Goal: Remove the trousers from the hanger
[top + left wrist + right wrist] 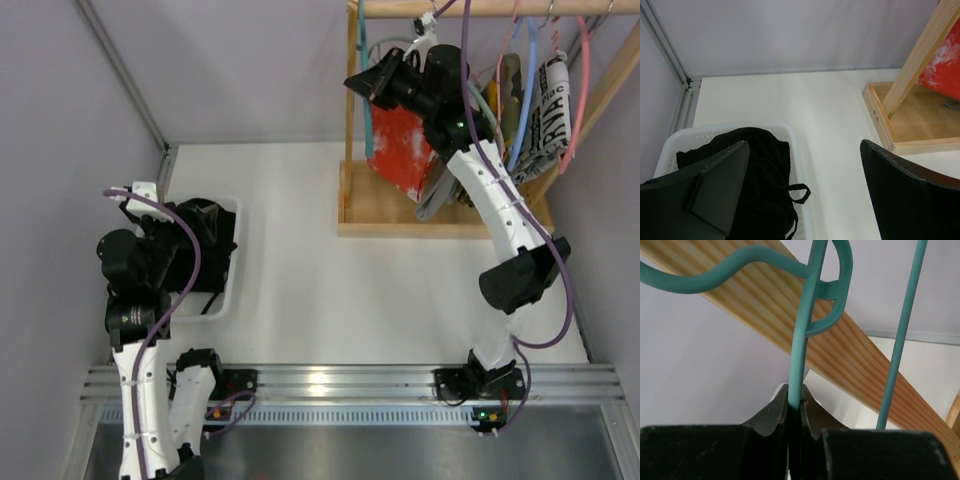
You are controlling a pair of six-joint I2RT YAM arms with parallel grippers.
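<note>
The red cloth, flecked with white, hangs at the left end of the wooden rack; a corner shows in the left wrist view. The teal hanger hangs from the rack's top rail. My right gripper is up by the rail, above the red cloth, and shut on the hanger's thin teal bar; the jaws pinch it on both sides. My left gripper is open and empty, hovering over a white basket.
The white basket at the left holds a black garment, also in the left wrist view. The wooden rack's base stands at the back right. Pink and blue hangers and a black-and-white printed garment hang further right.
</note>
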